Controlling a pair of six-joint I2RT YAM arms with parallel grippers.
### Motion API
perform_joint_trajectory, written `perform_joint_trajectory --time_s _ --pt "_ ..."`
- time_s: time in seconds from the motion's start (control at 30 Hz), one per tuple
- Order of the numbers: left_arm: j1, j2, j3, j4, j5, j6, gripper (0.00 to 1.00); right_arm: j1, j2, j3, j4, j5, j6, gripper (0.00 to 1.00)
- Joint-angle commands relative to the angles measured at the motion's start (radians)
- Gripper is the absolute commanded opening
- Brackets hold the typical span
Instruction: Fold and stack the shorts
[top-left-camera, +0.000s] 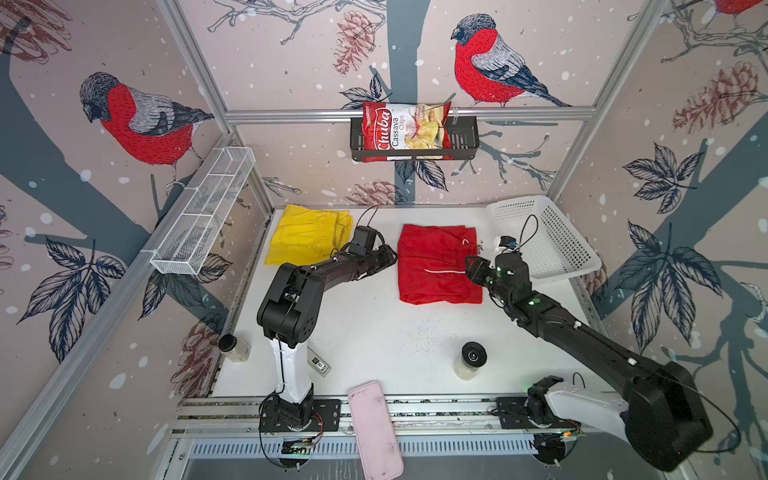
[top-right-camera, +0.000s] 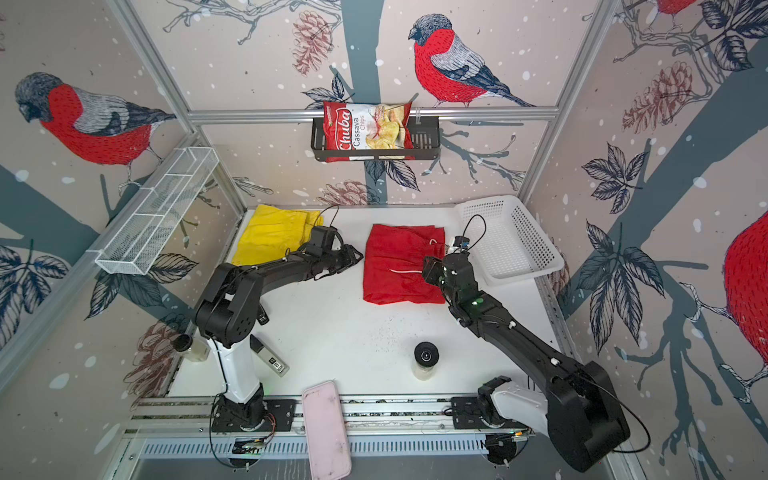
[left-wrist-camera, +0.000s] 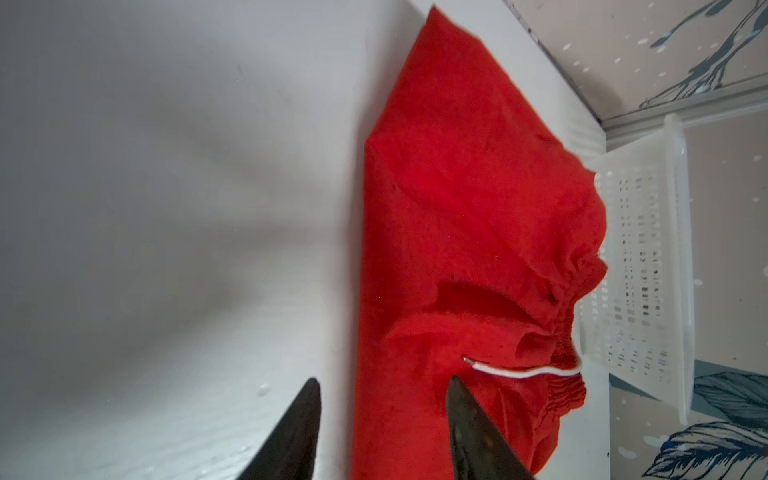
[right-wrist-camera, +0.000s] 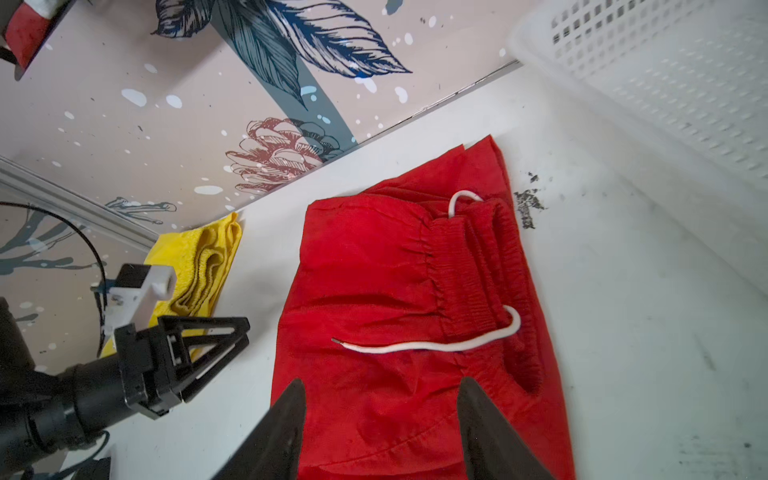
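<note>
Left gripper (left-wrist-camera: 383, 380) and right gripper (right-wrist-camera: 382, 380) stand spread, empty; a finger could snag the loose white drawstring (right-wrist-camera: 415, 345) of the red shorts (right-wrist-camera: 365, 257), unfolding them.

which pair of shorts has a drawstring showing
The red shorts, the pair nearer the white basket: a white drawstring lies across them, while the yellow shorts show none.

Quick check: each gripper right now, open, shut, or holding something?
Left gripper: open, holding nothing, at the edge of the red shorts.
Right gripper: open, holding nothing, above the red shorts.
</note>
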Motion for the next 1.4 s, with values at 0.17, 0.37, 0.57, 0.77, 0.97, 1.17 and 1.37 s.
perform_joint_trajectory --time_s 0.17,0.37,0.57,0.77,0.97,1.17,1.37 --pt "-0.049 0.078 -0.003 0.021 -0.042 0.034 0.58 -0.019 -0.064 -0.056 -0.035 0.032 0.026 0.63" --pt "-0.052 0.126 0.020 0.035 -0.047 0.024 0.56 -0.042 -0.066 -0.075 -0.039 0.026 0.021 0.64" --pt "-0.060 0.223 0.165 -0.012 0.041 0.022 0.00 -0.057 -0.077 -0.118 -0.003 0.029 0.024 0.66" --pt "-0.040 0.236 0.431 -0.293 -0.025 0.158 0.00 -0.104 -0.066 -0.153 0.032 -0.008 0.010 0.66" --pt "0.061 0.260 0.685 -0.586 -0.040 0.251 0.00 -0.126 -0.043 -0.189 0.106 -0.038 0.007 0.66" --pt "0.164 0.307 0.888 -0.820 -0.029 0.384 0.00 -0.152 0.012 -0.190 0.147 -0.084 0.000 0.66" --pt "0.224 0.455 1.267 -1.116 -0.146 0.506 0.00 -0.176 0.036 -0.198 0.181 -0.114 -0.003 0.66"
